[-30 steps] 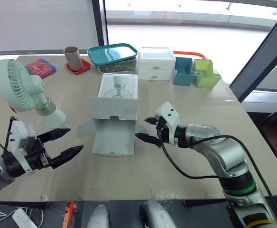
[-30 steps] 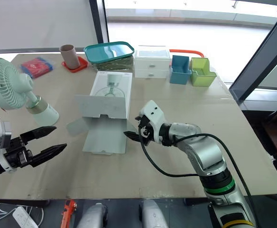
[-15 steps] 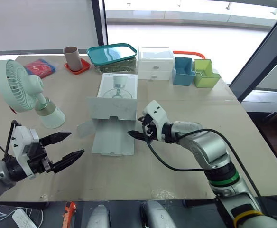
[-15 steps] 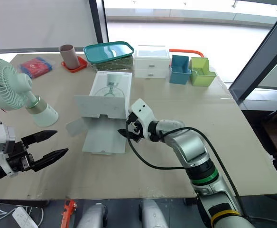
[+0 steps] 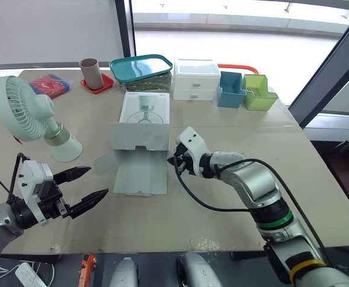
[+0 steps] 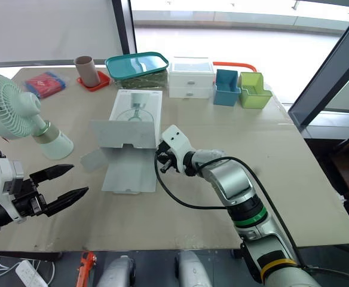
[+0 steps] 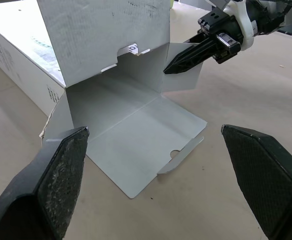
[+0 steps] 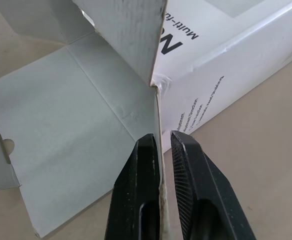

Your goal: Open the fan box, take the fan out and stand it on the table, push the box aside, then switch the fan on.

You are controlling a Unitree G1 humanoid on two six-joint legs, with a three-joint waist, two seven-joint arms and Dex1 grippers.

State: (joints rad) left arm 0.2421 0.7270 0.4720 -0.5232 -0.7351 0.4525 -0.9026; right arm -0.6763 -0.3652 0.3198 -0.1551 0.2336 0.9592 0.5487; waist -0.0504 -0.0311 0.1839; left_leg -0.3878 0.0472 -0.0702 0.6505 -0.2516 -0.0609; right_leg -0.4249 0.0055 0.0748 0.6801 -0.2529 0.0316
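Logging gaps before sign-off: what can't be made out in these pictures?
Inside of the box: head views, its upright flap covers the opening.
Switch on the fan: head views, too small to find.
Contents of the tub: head views, under its teal lid.

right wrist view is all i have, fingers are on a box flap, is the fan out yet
observer: yes, the fan stands upright on the table, to the left of the box.
operator: where's the left gripper
observer: the left gripper hovers open near the table's front edge, nearer the robot than the fan.
operator: what's behind the box
observer: a teal tray and white drawers sit just behind it.
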